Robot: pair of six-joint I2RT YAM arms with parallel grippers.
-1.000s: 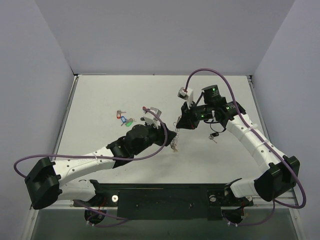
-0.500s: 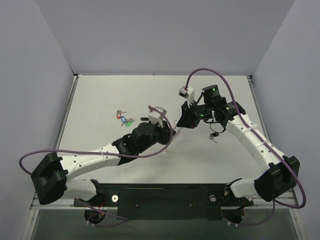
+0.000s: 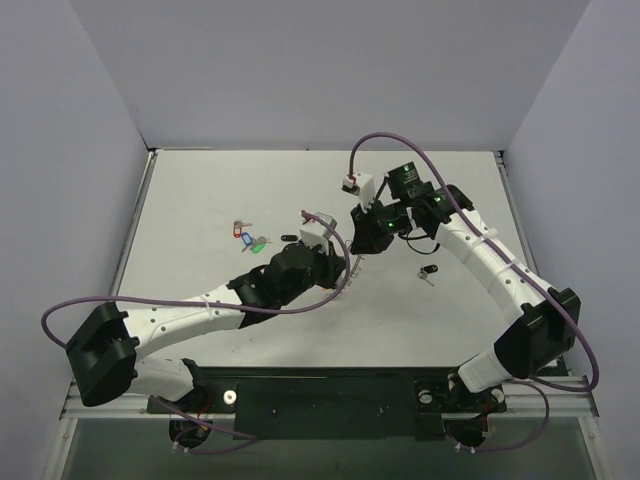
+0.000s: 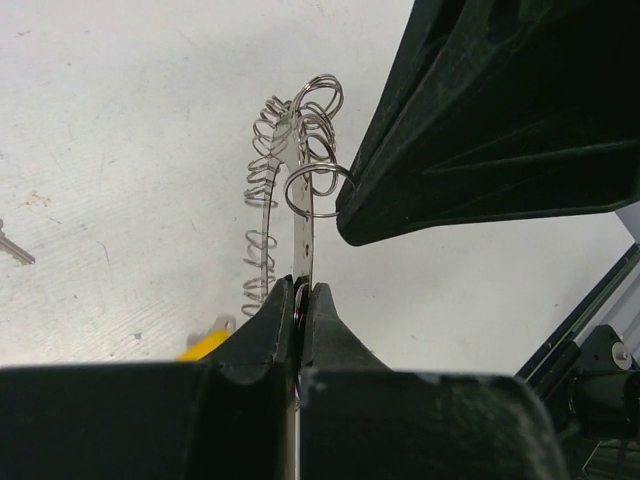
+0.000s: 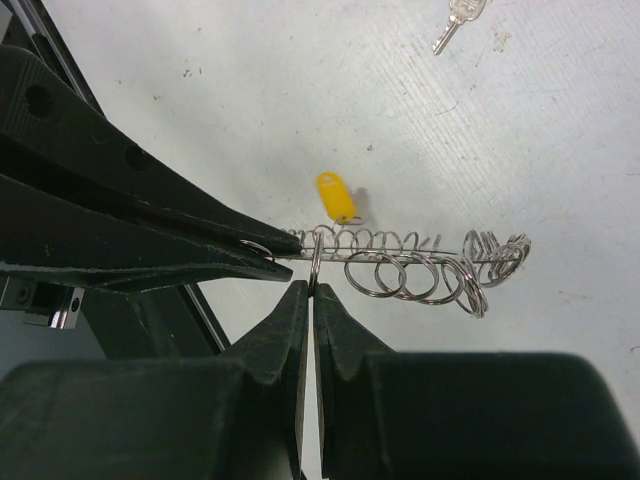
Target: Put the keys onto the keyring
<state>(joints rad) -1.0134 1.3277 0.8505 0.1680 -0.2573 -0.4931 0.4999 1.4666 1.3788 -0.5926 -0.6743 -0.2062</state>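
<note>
**Q:** Where does the ring sit at this point?

**A:** Mid-bench, strung between the two arms. The large thin silver wire keyring (image 4: 300, 200), fringed with small silver rings, shows edge-on in both wrist views and looks lifted off the white bench (image 3: 200, 190).

**Q:** State of each end effector?

**A:** The left end effector (image 4: 302, 300) has its jaws pinched tight on the wire loop itself. The right end effector (image 5: 310, 295) is closed not quite as tight, nipping one small fringe ring that hangs from the wire.

**Q:** Why hold it at two points?

**A:** My reading: the loop is floppy, so one grip anchors it while the other singles out a ring and steadies it for threading. Both arms are occupied, though, so one would have to let go to fetch a key.

**Q:** And the keys?

**A:** Small silver keys with blue, green and red plastic tags (image 3: 248, 238) lie clustered on the bench, well apart from the keyring on the left arm's side. A dark-tagged key (image 3: 428, 272) lies by the right arm. A yellow plastic tag (image 5: 337, 195) sits just beside the wire; I cannot tell whether it is threaded on.

**Q:** Any labels or writing?

**A:** None legible. The tags look blank at this size. The only markings are green indicator lights (image 3: 388, 226) on the right arm.
</note>
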